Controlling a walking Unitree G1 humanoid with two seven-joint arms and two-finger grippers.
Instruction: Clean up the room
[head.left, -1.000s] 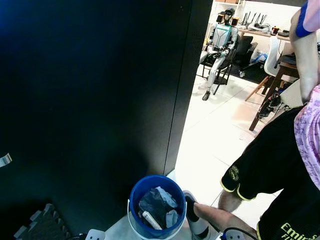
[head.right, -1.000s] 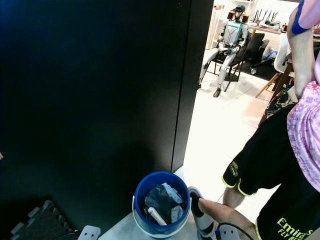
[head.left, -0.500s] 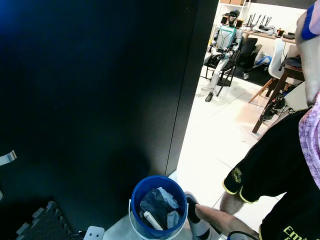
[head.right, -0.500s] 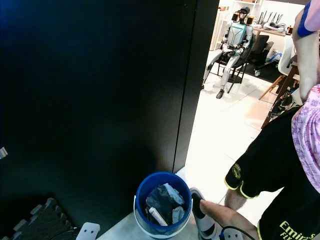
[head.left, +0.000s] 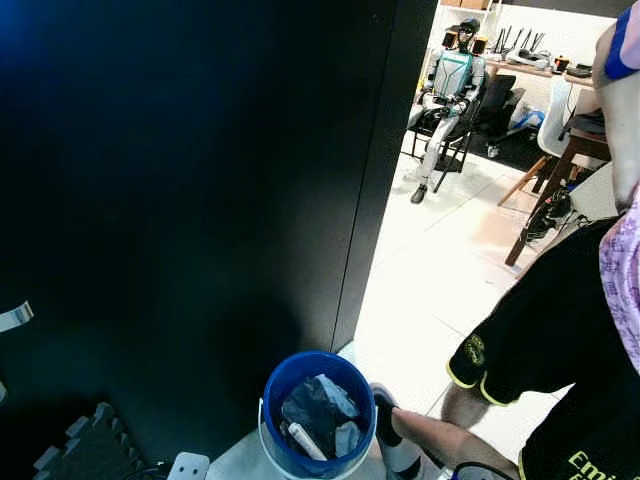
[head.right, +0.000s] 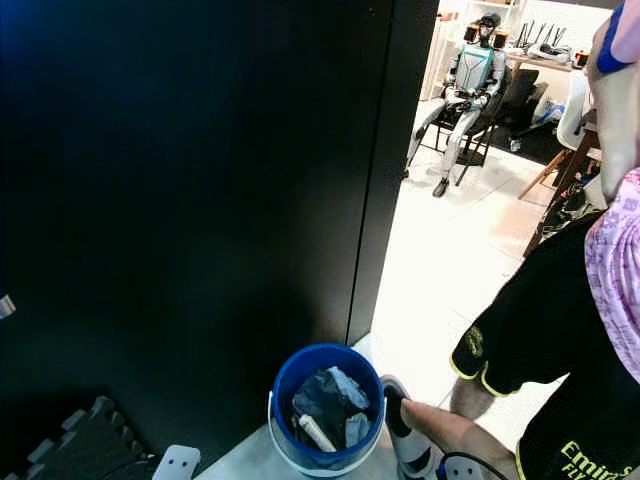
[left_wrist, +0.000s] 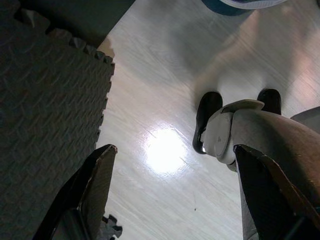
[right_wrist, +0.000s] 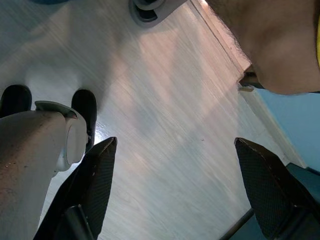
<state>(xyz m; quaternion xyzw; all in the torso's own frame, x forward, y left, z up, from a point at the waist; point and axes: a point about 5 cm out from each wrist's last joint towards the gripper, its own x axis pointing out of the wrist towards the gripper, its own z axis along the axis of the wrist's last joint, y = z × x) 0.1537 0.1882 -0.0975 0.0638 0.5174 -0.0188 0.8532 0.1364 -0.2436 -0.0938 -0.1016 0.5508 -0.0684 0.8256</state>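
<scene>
Clearly both arms hang idle, left pincer (left_wrist: 170, 200) and right pincer (right_wrist: 175, 195) wide apart and empty above the floor (left_wrist: 165, 100), so stepping squarely toward the blue bucket (head.left: 318, 412) by the black wall (head.left: 180, 200), clear of the person (head.right: 560, 340), seems wisest
</scene>
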